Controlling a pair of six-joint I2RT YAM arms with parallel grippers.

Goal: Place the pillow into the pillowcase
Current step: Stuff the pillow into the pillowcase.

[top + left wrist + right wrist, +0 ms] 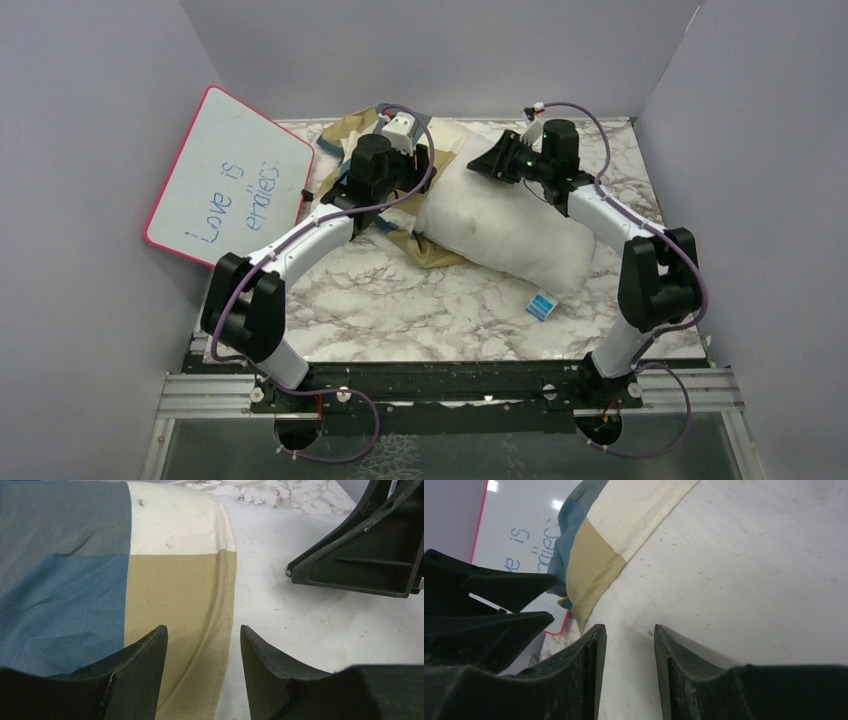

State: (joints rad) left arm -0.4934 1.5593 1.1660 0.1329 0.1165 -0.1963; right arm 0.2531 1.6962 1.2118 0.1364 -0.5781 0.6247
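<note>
Left gripper (202, 630), jaws parted, straddles the pillowcase (175, 590) hem at lower centre — I mean to lift its mouth; right gripper (629, 627), also parted, faces the pillow (749, 580).

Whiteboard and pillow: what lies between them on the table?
Between the whiteboard and the pillow lies the checked pillowcase, partly under the left arm; the top external view shows it.
</note>
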